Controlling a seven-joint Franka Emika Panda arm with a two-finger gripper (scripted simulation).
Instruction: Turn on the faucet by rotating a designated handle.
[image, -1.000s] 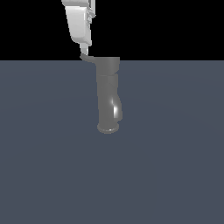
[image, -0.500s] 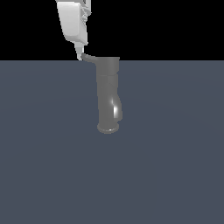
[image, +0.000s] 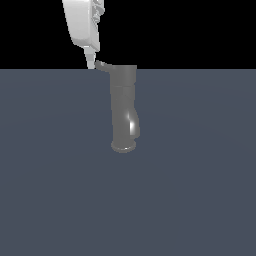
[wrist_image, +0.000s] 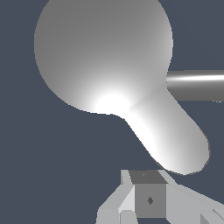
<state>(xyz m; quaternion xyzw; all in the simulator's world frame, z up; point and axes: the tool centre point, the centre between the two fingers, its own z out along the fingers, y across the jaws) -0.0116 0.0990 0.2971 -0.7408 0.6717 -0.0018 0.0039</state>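
Observation:
The faucet (image: 123, 107) is a dull grey upright cylinder with a flared base and a shiny spout bulge (image: 134, 127) low on its side. Its thin handle (image: 103, 65) sticks out from the top cap toward the exterior view's left. My white gripper (image: 91, 62) hangs from above, its narrow tip right beside the handle's free end; contact cannot be judged. It looks shut, with nothing held. The wrist view looks down on the round cap (wrist_image: 103, 52), the lobed handle (wrist_image: 173, 138) and the spout (wrist_image: 197, 85), with my gripper (wrist_image: 148, 192) just past the handle's end.
The faucet stands on a flat blue-grey surface (image: 190, 200) that fills the lower part of the exterior view. Black background lies behind it. Nothing else shows.
My gripper has shifted a little toward the exterior view's left, its tip staying at the handle's end. The handle has turned a little; the faucet's body shows no clear movement.

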